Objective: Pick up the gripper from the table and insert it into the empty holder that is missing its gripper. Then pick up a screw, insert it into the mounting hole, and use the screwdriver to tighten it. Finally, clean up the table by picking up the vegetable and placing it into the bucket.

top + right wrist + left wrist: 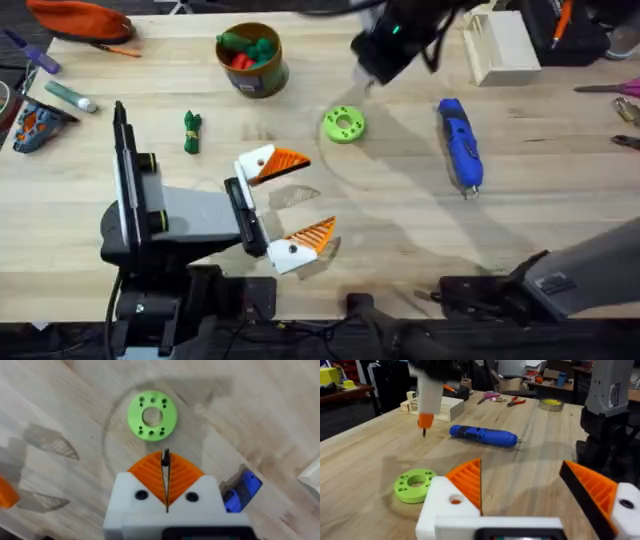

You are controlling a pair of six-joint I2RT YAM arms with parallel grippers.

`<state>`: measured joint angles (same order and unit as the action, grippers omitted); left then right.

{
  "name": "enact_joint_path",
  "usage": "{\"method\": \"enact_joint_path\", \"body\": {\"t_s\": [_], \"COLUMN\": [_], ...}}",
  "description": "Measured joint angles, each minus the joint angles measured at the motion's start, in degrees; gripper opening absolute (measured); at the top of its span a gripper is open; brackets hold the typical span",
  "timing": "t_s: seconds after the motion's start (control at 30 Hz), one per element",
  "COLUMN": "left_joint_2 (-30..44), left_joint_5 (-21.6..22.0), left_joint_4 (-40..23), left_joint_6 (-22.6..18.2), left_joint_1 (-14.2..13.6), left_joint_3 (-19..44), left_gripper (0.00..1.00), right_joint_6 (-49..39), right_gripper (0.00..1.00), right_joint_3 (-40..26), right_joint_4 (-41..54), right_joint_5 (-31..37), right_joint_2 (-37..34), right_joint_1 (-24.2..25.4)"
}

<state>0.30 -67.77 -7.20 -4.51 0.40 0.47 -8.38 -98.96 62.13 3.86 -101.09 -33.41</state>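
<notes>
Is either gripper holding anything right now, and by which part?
The right gripper pinches a small dark screw by its upper end, tip hanging down. The left gripper is open, holding nothing.

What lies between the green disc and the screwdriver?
Bare table, seen overhead, between the disc and the screwdriver; only a shadow crosses it.
</notes>
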Motion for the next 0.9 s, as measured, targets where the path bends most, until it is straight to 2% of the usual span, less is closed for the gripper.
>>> {"method": "enact_joint_path", "body": {"t_s": [0.17, 0.33, 0.77, 0.9], "left_joint_2": [0.0, 0.0, 0.0, 0.0], "left_joint_5": [0.0, 0.0, 0.0, 0.0], "left_joint_4": [0.0, 0.0, 0.0, 0.0], "left_joint_6": [0.0, 0.0, 0.0, 0.0], "left_joint_1": [0.0, 0.0, 0.0, 0.0], "left_joint_3": [0.0, 0.0, 0.0, 0.0], "left_gripper": [0.987, 0.989, 0.986, 0.986], "right_joint_6": [1.4, 2.6, 3.2, 2.5], "right_gripper": [0.006, 0.006, 0.006, 0.006], "right_joint_3": [-0.8, -0.9, -0.9, -3.5], "right_joint_4": [0.9, 1.1, -0.5, 2.1], "right_joint_5": [0.0, 0.0, 0.0, 0.0], "right_joint_2": [6.5, 9.6, 9.8, 8.2], "right_joint_1": [-1.3, -4.5, -14.7, -16.8]}}
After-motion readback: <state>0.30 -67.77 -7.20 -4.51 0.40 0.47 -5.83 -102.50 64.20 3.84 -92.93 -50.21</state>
